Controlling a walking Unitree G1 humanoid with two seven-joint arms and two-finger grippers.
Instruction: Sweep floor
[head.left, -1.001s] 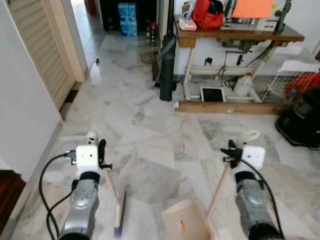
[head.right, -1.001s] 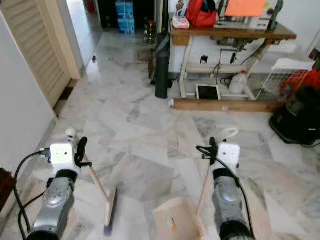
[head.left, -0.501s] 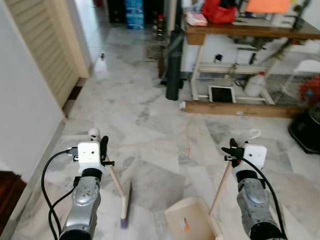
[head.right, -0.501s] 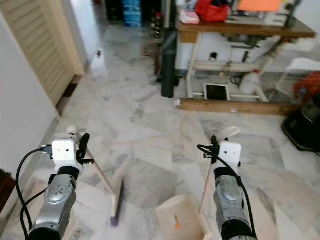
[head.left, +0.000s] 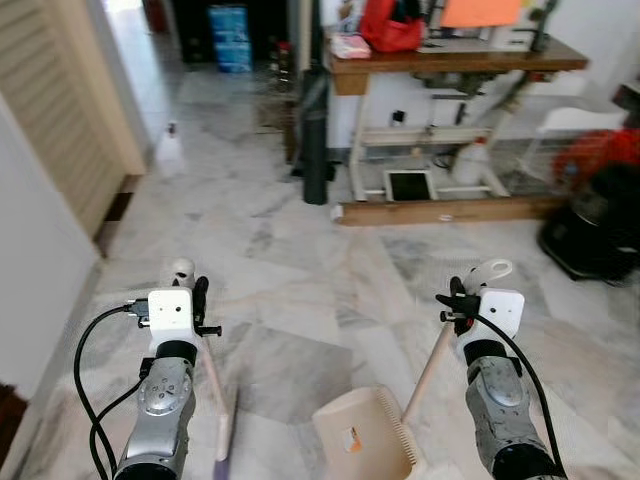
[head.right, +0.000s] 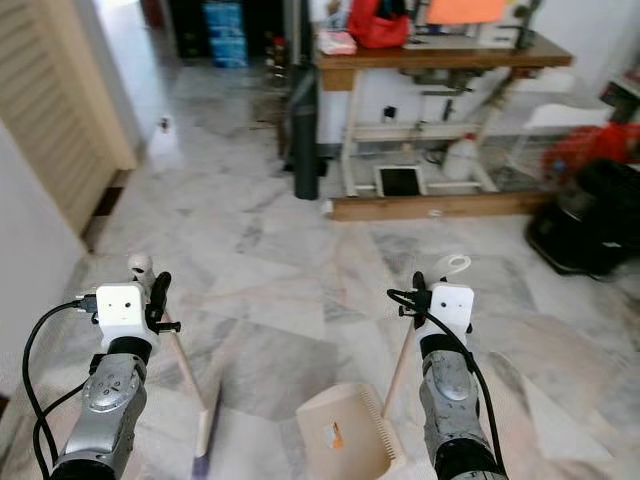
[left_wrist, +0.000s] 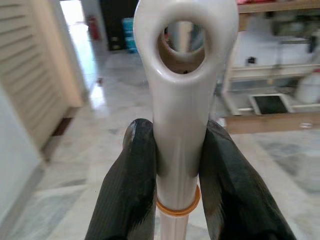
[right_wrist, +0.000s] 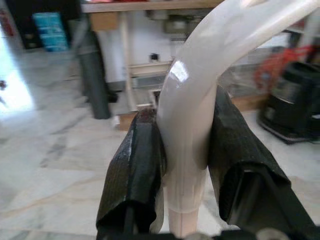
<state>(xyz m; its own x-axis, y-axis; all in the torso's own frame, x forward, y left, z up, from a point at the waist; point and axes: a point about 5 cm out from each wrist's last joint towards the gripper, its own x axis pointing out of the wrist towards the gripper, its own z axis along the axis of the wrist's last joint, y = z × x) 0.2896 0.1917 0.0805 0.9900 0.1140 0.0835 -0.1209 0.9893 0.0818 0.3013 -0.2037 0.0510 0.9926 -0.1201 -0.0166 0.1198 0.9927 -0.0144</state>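
1. Stretching ahead is a marble floor (head.left: 300, 250), with a louvred door (head.left: 70, 120) on the left and a wooden table (head.left: 450, 60) at the far side carrying a red bag (head.left: 392, 25).
2. Standing in the way beyond the arms are a dark upright cylinder (head.left: 316, 140) beside the table leg, a wooden plank (head.left: 440, 211) lying on the floor under the table, and a black appliance (head.left: 590, 235) at the far right, blurred and cut by the edge.
3. Low and in the middle, the beige dustpan (head.left: 365, 440) rests on the floor between the arms, its handle rising to the right gripper (right_wrist: 185, 150), whose fingers (right_wrist: 132, 175) are clamped on the curved grip.
4. The broom (head.left: 222, 430) slants down on the left; its bristle end is cut off at the bottom edge.
5. The left gripper (left_wrist: 177, 165) is clenched around the broom's white handle just below its hanging loop.
6. A small white bottle (head.left: 170, 150) stands under the table, too blurred to read.
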